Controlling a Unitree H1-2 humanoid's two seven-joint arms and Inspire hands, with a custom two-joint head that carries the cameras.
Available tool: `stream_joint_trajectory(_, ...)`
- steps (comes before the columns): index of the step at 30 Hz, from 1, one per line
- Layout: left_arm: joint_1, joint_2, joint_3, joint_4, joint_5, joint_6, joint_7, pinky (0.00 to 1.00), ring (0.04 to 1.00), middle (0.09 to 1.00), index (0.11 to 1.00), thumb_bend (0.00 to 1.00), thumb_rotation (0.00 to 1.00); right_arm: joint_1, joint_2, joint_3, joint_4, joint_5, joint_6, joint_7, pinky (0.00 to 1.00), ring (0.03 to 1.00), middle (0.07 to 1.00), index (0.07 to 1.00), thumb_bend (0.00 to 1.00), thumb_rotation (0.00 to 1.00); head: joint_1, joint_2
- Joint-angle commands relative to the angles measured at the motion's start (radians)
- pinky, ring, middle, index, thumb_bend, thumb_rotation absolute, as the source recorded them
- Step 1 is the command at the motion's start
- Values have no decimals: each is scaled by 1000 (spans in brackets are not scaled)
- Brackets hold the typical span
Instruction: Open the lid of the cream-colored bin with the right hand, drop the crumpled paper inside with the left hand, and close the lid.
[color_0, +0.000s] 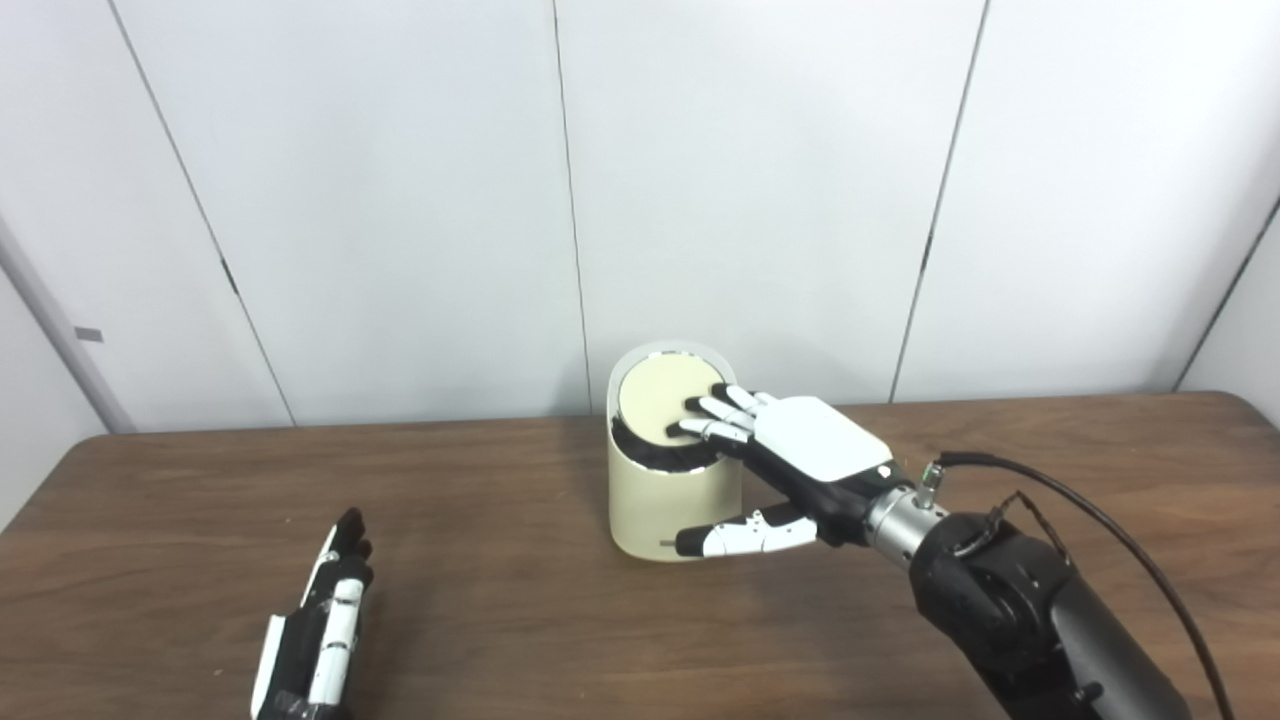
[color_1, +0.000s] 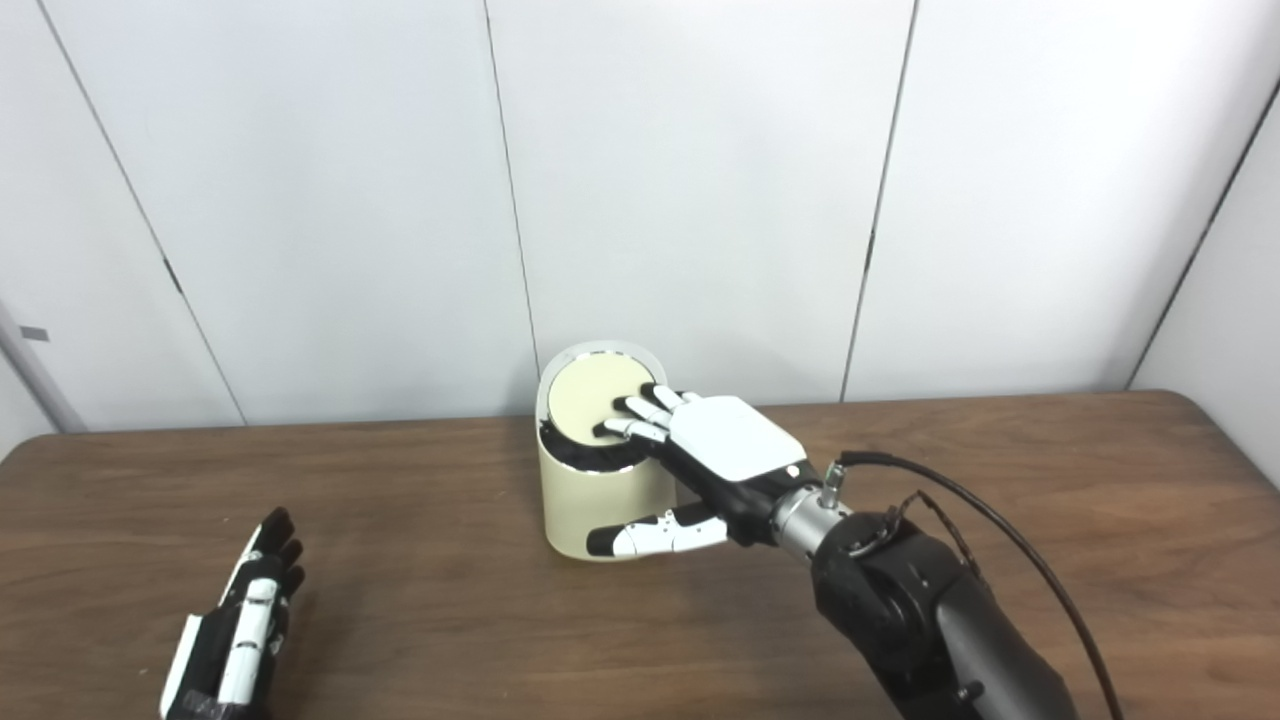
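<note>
resting with fingers spread on the tilted lid (color_0: 665, 399) of the cream-colored bin (color_0: 668, 505), the right hand (color_0: 800, 450) was seen empty; the left hand (color_0: 315, 630), cut off below, was held above the table, unclenched; the bin's inside was hidden.

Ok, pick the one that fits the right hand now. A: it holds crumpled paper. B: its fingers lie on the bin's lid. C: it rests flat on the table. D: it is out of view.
B: the right hand reaches over the cream-colored bin, with its fingers on the round lid and the thumb stretched out in front of the bin's wall.
</note>
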Motion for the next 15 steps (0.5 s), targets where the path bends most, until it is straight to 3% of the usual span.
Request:
stream_joint_trajectory(1, 36, -30, -10, 51, -11, -24, 2, 1000, 994, 999, 989, 482, 810, -6, -3, 9, -16, -3, 3, 35, 995, 1000, 966, 866, 627, 1000, 1, 3)
stream_joint_trajectory(7, 42, -29, -11, 43, -6, -23, 3, 1000, 994, 997, 985, 493, 817, -5, 5, 9, -8, -9, 17, 44, 999, 1000, 970, 870, 628, 1000, 2, 4)
stream_joint_trajectory(15, 43, -32, -11, 45, -11, -24, 3, 1000, 995, 997, 985, 487, 798, -19, 11, -19, -2, 13, -13, -7, 984, 1000, 992, 922, 598, 1000, 2, 4)
